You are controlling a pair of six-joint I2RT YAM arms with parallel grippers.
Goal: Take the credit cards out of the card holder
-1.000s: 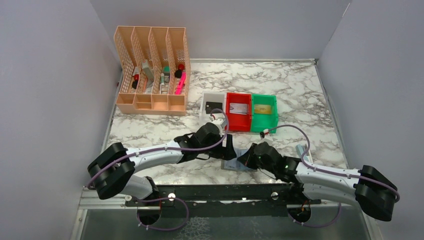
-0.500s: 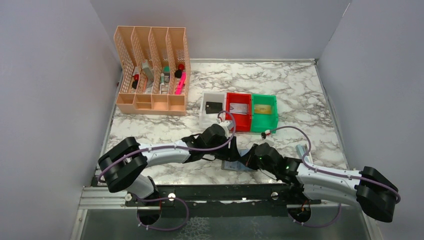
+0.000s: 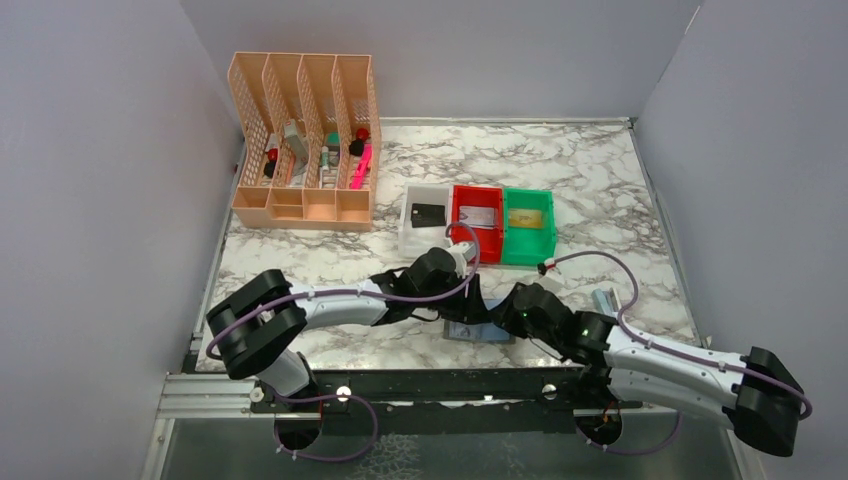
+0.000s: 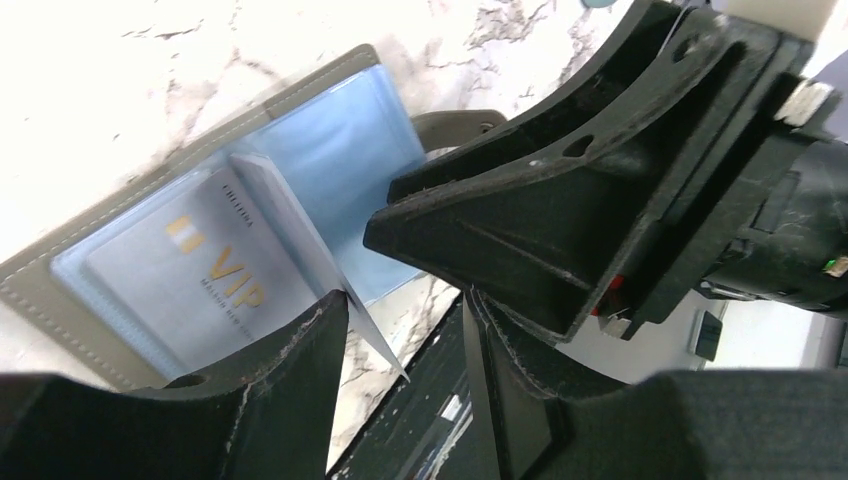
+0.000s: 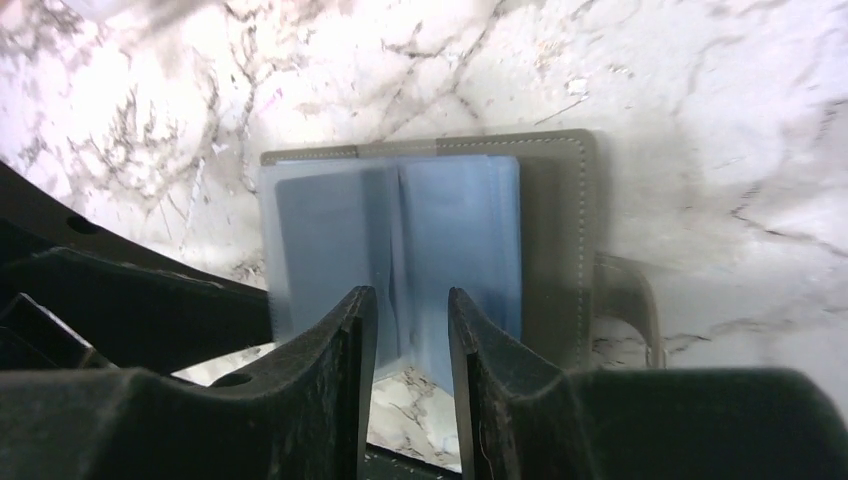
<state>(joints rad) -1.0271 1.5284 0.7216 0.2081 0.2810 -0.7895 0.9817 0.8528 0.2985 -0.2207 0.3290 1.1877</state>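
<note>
We see the card holder lying open on the marble table near its front edge, a silvery card in its pocket. Our left gripper stands parted around a raised pocket leaf; our right gripper is slightly parted above the fold

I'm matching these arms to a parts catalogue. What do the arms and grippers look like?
The left arm and right arm have whitish links, bulky black joints and a lilac cable each. Green lights dot the right arm. The left gripper and right gripper have black, scuffed, wedge-shaped fingers.
</note>
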